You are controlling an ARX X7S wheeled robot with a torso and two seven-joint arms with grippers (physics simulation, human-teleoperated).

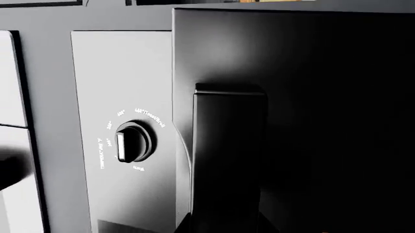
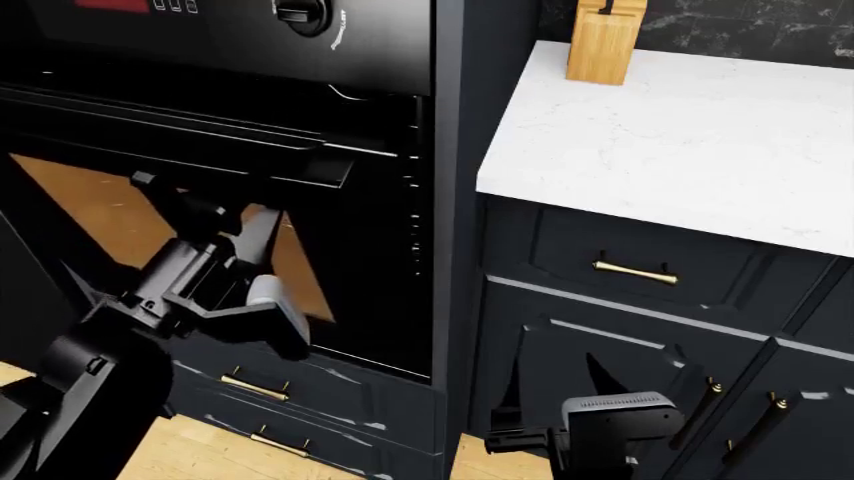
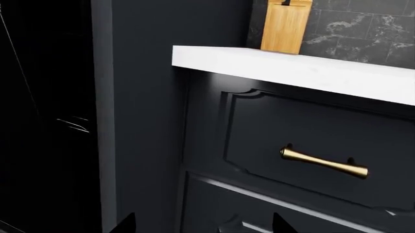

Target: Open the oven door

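Left wrist view: the oven door [image 1: 292, 97] fills the frame as a dark panel, its bar handle [image 1: 227, 155] close to the camera; beside it sits the control knob [image 1: 133, 141]. The jaws are out of sight, so I cannot tell their state.

Head view: the door [image 2: 200, 150] stands ajar at its top edge, the left gripper [image 2: 260, 265] in front of its brown window, jaws apart. The right gripper [image 2: 607, 420] hangs low before the drawers [image 2: 641, 260], jaws unclear.

Right wrist view: a wooden knife block [image 3: 285, 24] with a dark handle in it stands on the white worktop [image 3: 292, 68], above a brass drawer handle [image 3: 324, 162]
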